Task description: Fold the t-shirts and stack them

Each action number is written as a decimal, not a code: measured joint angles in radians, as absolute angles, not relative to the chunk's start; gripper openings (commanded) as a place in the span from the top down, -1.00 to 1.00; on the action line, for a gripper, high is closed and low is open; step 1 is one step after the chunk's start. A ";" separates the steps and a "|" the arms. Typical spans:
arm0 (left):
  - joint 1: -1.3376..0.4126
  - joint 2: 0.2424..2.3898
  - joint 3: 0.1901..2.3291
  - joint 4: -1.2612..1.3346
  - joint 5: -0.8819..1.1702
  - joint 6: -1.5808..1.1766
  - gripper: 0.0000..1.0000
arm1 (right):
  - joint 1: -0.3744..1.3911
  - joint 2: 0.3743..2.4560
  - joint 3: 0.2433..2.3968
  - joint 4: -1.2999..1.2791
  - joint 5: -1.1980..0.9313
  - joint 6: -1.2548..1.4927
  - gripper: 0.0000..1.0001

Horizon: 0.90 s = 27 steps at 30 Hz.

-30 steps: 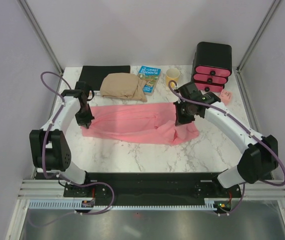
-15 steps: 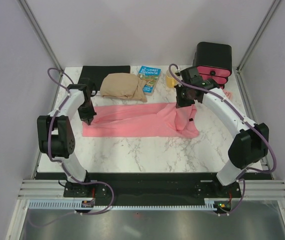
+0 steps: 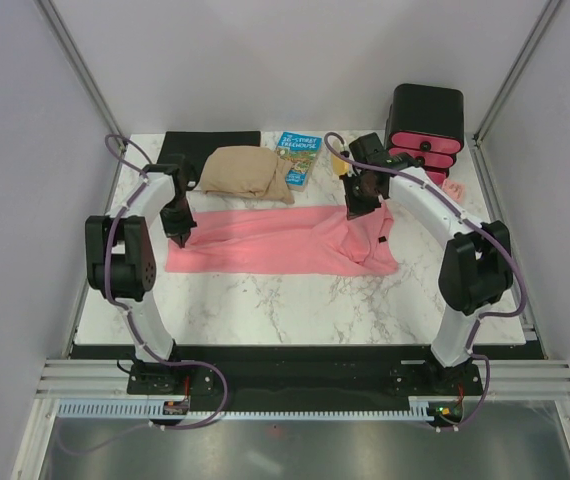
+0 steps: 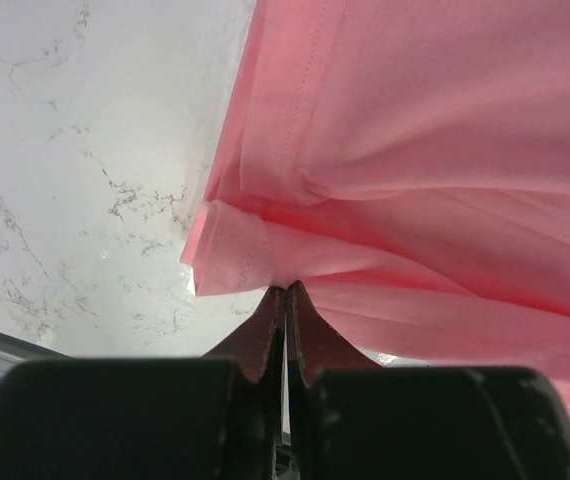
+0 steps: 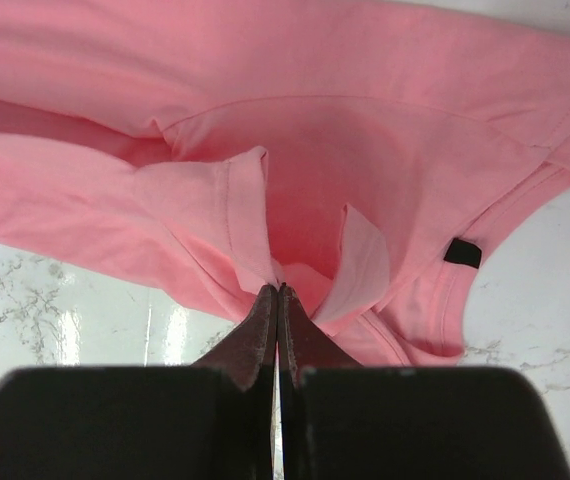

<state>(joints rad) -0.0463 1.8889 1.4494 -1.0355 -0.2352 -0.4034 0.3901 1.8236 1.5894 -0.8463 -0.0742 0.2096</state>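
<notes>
A salmon-pink t-shirt point(image 3: 275, 242) lies stretched sideways across the middle of the marble table, folded lengthwise into a band. My left gripper point(image 3: 179, 232) is shut on the t-shirt's left near corner, and the pinched cloth point(image 4: 265, 250) bunches at my fingertips point(image 4: 270, 310). My right gripper point(image 3: 357, 208) is shut on the t-shirt at its right near edge. There the t-shirt point(image 5: 295, 150) spreads out in front of the right gripper point(image 5: 279, 290), with a small dark label point(image 5: 462, 253) at the collar.
A folded beige cloth point(image 3: 245, 172) lies at the back, just beyond the pink shirt. A dark mat point(image 3: 205, 146) is at the back left and a blue book point(image 3: 298, 156) beside the beige cloth. A black box with pink drawers point(image 3: 424, 132) and a yellow mug point(image 3: 342, 160) stand at the back right.
Both grippers have carried the shirt's edge away from the arm bases toward the back of the table. The cloth has gone from a rumpled fold to a flatter, straighter band.
</notes>
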 measured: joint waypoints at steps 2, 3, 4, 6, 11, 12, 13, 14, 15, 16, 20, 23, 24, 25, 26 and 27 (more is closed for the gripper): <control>-0.046 1.898 1.452 -1.034 -0.236 -0.403 0.96 | 0.390 1.832 1.594 -0.847 -0.074 0.205 1.00; -0.046 1.904 1.454 -1.033 -0.237 -0.403 0.96 | 0.390 1.835 1.598 -0.847 -0.073 0.203 1.00; -0.046 1.910 1.456 -1.031 -0.238 -0.403 0.96 | 0.390 1.838 1.603 -0.848 -0.073 0.200 1.00; -0.046 1.923 1.461 -1.028 -0.240 -0.403 0.95 | 0.390 1.845 1.619 -0.848 -0.071 0.195 1.00; -0.046 1.963 1.478 -1.016 -0.257 -0.403 0.94 | 0.390 1.857 1.653 -0.848 -0.070 0.186 1.00; -0.046 1.972 1.487 -1.016 -0.260 -0.403 0.94 | 0.390 1.860 1.659 -0.847 -0.069 0.185 1.00; -0.046 1.982 1.496 -1.015 -0.262 -0.403 0.94 | 0.390 1.863 1.663 -0.847 -0.068 0.184 1.00; -0.046 1.990 1.504 -1.015 -0.262 -0.403 0.91 | 0.390 1.865 1.666 -0.846 -0.067 0.183 1.00; -0.046 2.002 1.519 -1.015 -0.262 -0.403 0.87 | 0.390 1.868 1.669 -0.846 -0.065 0.182 1.00; -0.046 2.008 1.528 -1.014 -0.262 -0.403 0.83 | 0.390 1.871 1.670 -0.847 -0.064 0.181 1.00; -0.046 2.029 1.572 -1.013 -0.262 -0.403 0.63 | 0.390 1.885 1.673 -0.846 -0.061 0.178 1.00; -0.046 2.036 1.589 -1.009 -0.263 -0.402 0.56 | 0.390 1.897 1.673 -0.846 -0.055 0.175 1.00; -0.046 2.036 1.592 -1.007 -0.263 -0.402 0.50 | 0.390 1.900 1.673 -0.846 -0.054 0.175 1.00; -0.046 2.036 1.595 -1.007 -0.264 -0.402 0.46 | 0.390 1.901 1.673 -0.846 -0.052 0.174 1.00; -0.046 2.036 1.599 -1.007 -0.266 -0.402 0.43 | 0.390 1.901 1.673 -0.846 -0.051 0.174 1.00; -0.046 2.037 1.603 -1.007 -0.268 -0.402 0.43 | 0.389 1.902 1.673 -0.846 -0.051 0.173 1.00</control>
<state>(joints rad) -0.0463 2.0369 1.6028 -1.0069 -0.2680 -0.4019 0.3893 1.9018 1.6726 -0.8463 -0.0505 0.1734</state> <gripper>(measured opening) 0.257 0.007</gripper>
